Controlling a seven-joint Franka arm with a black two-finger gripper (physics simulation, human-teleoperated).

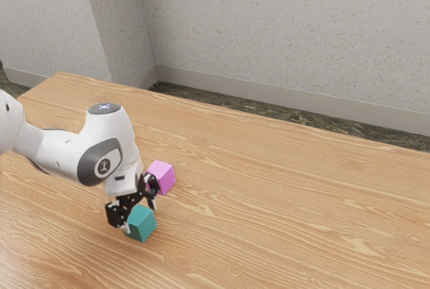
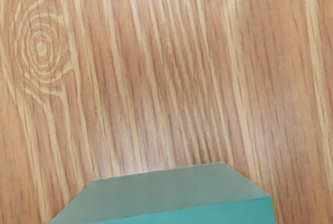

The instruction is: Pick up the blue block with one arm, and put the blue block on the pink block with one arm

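In the exterior view, the arm (image 1: 64, 153) is seen reaching in from the exterior view's left, bent low over the desk (image 1: 289, 188). The claw (image 1: 133, 201) is held pointing down, close above the desk. Its fingers (image 1: 114, 215) are spread wider than the block beneath them, so the claw is released and nothing is grasped.

The blue block (image 1: 142, 224), teal in shade, is found resting on the desk directly under the claw, at the near side of the hand. One dark finger is seen just beside the block's edge on the exterior view's left. Whether it touches the block cannot be told.

The pink block (image 1: 162, 176) is set on the desk just behind the claw, near the blue block but apart from it. Nothing is stacked on it.

In the wrist view, the blue block (image 2: 166, 198) is shown just under the hand, its flat top and a strip of one side being visible. The wood grain of the desk (image 2: 156, 78) is seen beyond it, with a knot (image 2: 41, 49) off to one side
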